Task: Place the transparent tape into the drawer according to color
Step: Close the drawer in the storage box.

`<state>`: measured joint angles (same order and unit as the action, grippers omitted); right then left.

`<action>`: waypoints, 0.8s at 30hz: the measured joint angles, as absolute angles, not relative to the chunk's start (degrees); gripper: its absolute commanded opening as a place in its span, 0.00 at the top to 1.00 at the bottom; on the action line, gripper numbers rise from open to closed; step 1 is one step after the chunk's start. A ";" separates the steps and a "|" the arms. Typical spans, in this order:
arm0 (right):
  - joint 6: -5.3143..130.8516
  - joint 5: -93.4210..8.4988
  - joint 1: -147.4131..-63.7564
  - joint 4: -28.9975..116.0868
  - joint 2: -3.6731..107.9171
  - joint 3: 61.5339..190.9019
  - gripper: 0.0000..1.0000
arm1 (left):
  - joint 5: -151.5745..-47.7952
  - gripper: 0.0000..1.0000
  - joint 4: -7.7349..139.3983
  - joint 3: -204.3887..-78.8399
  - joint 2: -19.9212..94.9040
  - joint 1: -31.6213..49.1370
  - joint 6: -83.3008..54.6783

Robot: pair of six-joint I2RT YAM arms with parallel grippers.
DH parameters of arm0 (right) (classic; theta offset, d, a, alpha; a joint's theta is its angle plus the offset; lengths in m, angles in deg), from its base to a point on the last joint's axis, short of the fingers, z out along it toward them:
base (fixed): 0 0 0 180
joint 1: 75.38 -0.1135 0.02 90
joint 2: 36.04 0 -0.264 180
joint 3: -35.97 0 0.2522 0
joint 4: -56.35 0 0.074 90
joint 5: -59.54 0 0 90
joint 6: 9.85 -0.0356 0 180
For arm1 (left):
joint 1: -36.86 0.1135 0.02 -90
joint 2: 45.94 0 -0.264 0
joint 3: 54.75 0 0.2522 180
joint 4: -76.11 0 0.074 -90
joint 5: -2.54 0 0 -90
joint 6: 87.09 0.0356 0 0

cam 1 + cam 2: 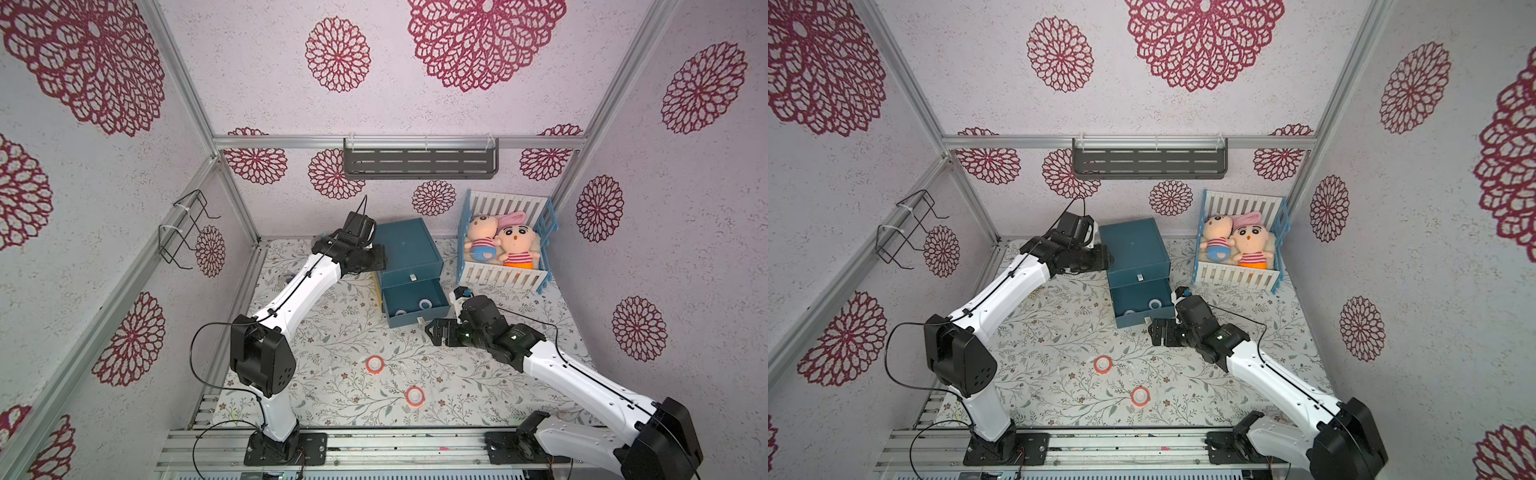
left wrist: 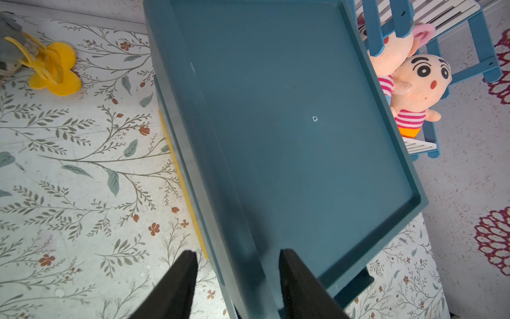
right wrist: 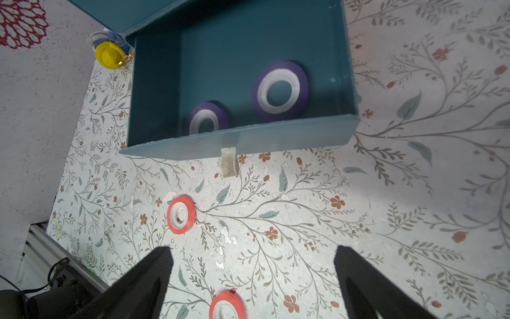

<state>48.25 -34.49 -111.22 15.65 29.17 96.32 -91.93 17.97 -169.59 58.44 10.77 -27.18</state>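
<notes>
Two purple tapes (image 3: 280,91) lying flat in open drawer (image 3: 240,139), holes up, two red tapes (image 3: 180,215) flat on mat (image 3: 386,193) in front, holes up, left gripper (image 2: 237,254) jaws apart astride chest (image 2: 303,138) rim, right gripper (image 3: 252,251) jaws wide apart over mat

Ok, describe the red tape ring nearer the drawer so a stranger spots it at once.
Find the teal drawer chest at the back of the floral table, its bottom drawer pulled open. Two red-orange tape rings lie in front of it. The wanted ring is nearer the drawer; the other ring sits closer to the front rail.
</notes>
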 measured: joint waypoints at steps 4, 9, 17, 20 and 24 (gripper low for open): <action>47.90 -33.07 -112.51 16.77 29.17 96.32 0.01 | -91.90 0.51 17.93 -169.59 59.03 10.77 -27.11; 47.49 -31.19 -114.12 18.82 29.17 95.70 0.02 | -91.93 0.54 18.17 -169.59 59.36 10.77 -27.18; 46.50 -28.51 -116.24 22.96 29.21 93.47 0.08 | -92.28 0.58 18.43 -169.59 59.42 10.77 -27.16; 46.29 -27.63 -116.99 24.75 29.45 92.77 0.11 | -92.38 0.59 18.49 -169.59 59.42 10.77 -27.16; 46.18 -26.12 -117.93 26.69 30.57 92.58 0.20 | -92.56 0.60 18.56 -169.59 59.42 10.77 -27.13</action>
